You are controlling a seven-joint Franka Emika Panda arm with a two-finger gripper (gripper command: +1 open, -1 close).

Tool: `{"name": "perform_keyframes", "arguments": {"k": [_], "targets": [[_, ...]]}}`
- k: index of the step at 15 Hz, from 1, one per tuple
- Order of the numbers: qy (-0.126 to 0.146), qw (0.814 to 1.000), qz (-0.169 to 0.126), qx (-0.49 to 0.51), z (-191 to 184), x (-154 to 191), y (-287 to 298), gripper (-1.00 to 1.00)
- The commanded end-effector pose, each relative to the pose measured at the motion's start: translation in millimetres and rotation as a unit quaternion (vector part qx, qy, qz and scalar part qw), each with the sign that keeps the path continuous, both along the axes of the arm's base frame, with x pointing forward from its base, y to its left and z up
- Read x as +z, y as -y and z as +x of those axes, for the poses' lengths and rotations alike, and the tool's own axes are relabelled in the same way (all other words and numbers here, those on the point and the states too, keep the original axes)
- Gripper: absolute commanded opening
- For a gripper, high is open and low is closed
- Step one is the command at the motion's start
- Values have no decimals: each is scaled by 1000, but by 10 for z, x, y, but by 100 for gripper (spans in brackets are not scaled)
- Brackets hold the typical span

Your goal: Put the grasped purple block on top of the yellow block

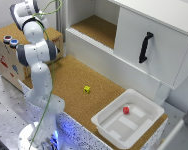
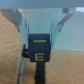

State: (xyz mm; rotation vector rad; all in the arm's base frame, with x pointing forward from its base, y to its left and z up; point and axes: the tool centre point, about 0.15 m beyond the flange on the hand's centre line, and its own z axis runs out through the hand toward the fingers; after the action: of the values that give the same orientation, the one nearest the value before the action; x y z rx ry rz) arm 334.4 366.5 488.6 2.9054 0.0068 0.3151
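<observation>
In the wrist view, the purple block is pinched between the two fingers of the pincer; a yellow letter E is seen on its facing side and a yellow bar on the face above it. Behind the block, cork surface and a pale wall are seen, blurred.

In the exterior view, the yellow block is found alone on the cork tabletop, near its middle, well apart from everything else. A red cube is seen inside the white tray towards the exterior view's right. The arm is raised at the exterior view's left; the pincer itself cannot be made out there. A white cabinet with a black handle is set behind the tabletop.
</observation>
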Motion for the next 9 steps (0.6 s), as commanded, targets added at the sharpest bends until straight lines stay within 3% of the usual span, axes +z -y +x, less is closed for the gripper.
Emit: {"name": "perform_keyframes", "arguments": {"k": [1,6,9], "targets": [[58,994,80,-40,-225,-301,985,-100],[56,988,107,-92,-283,-527,1525,-100],[55,989,117,-74,-295,-683,1810,-100]]}}
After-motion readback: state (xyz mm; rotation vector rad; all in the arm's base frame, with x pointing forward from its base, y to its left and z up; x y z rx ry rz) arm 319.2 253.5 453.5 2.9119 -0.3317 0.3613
